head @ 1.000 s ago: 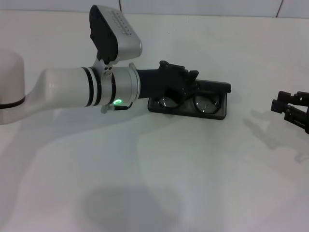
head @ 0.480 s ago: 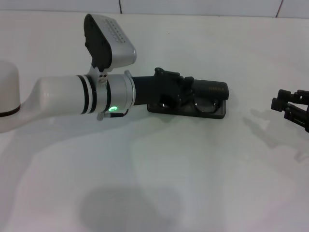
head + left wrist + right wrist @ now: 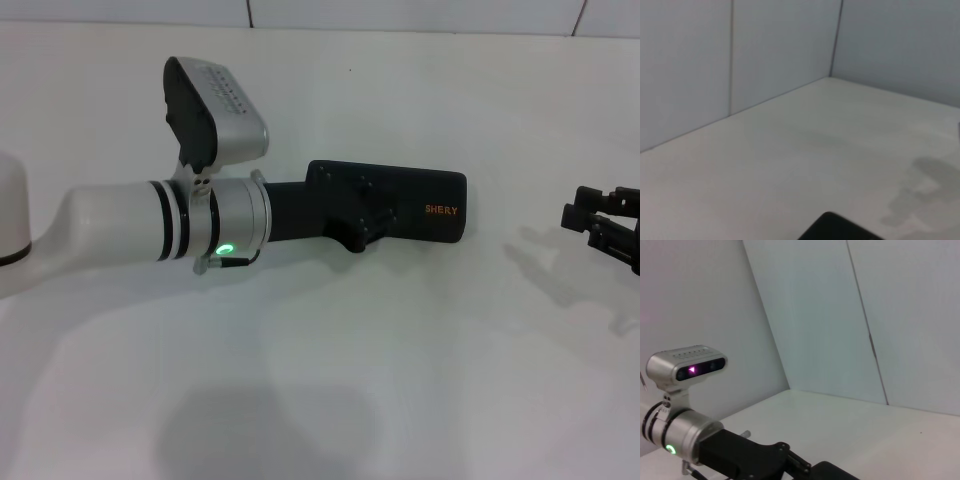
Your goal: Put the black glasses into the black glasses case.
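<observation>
matte black rounded-rectangle glasses case (image 3: 415, 205) lies shut on white table (image 3: 330, 350), orange lettering up; black glasses hidden. left gripper (image 3: 362, 222) rests on lid, finger state unclear. right gripper (image 3: 603, 226) parked at table's right edge, fingers unclear.

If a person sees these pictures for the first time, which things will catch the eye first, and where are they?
The long matte black glasses case with small orange lettering lies shut near the middle of the white table. The left gripper on its white and silver arm rests on the lid's left part. The right gripper waits apart at the table's right edge; the glasses are not visible.
</observation>
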{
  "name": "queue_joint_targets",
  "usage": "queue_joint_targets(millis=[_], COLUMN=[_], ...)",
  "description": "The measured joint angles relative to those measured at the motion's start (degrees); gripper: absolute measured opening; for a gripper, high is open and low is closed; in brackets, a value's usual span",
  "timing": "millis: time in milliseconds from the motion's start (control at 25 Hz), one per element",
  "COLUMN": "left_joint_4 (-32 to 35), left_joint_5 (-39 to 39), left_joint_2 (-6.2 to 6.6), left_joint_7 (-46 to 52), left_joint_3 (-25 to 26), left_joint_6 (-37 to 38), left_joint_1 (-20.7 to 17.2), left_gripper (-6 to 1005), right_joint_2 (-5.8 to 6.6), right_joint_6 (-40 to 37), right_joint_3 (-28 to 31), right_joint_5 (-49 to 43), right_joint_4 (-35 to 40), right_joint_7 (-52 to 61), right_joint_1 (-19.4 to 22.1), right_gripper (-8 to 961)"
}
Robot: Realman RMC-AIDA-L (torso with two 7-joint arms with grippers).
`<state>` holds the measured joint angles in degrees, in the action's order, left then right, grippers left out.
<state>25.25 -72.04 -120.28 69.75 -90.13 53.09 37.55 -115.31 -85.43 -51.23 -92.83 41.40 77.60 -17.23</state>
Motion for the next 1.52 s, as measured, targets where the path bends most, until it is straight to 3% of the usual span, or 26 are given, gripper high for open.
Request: queue_joint_targets(millis=[240, 440, 560, 600, 720, 880, 1200, 1520], left_joint_4=[9.7, 17.6, 16.8, 16.5, 16.5, 16.6, 16.2, 16.1], left_joint_5=[-0.4, -1.0, -1.1, -1.3, -2.1, -5.1, -9.1, -13.1], left_joint_2=[0.84, 5.67, 7.21, 7.38, 7.69, 8.44, 8.59, 8.29], left_joint_7=[1.6, 11.0, 9.2, 7.9, 5.8, 6.6, 5.7, 3.8], left_joint_3=[0.3, 7.1, 16.0, 19.1, 25.6, 28.4, 28.6, 29.3], left_joint_6=[8.6, 25.4, 39.7, 43.8, 50.0, 52.9, 54.7, 54.8], left_joint_1=[-6.3, -10.5, -11.8, -12.6, -15.0, -16.5, -19.3, -19.1], left_gripper=[346, 348, 350, 350, 447, 563, 703, 781], right_joint_2=[0.04, 0.01, -0.53, -0.62, -0.85, -0.85, -0.86, -0.82], right_joint_6=[-0.2, -5.3, -7.5, -7.7, -7.9, -8.0, -10.3, -12.4], right_joint_3=[0.0, -0.6, -3.2, -5.2, -13.5, -21.6, -22.5, -23.1], right_joint_5=[-0.3, -0.4, 0.0, 0.6, 4.1, 9.5, 14.8, 16.5], right_joint_4=[0.0, 0.6, -0.2, -0.4, -0.8, -0.3, -0.6, -0.9], right_joint_7=[-0.4, -3.2, -3.6, -3.6, -4.0, -5.4, -5.8, -5.4], right_joint_1=[0.0, -1.1, -3.5, -4.5, -6.6, -8.3, -10.1, -9.8], right_gripper=[373, 376, 378, 379, 513, 648, 827, 879])
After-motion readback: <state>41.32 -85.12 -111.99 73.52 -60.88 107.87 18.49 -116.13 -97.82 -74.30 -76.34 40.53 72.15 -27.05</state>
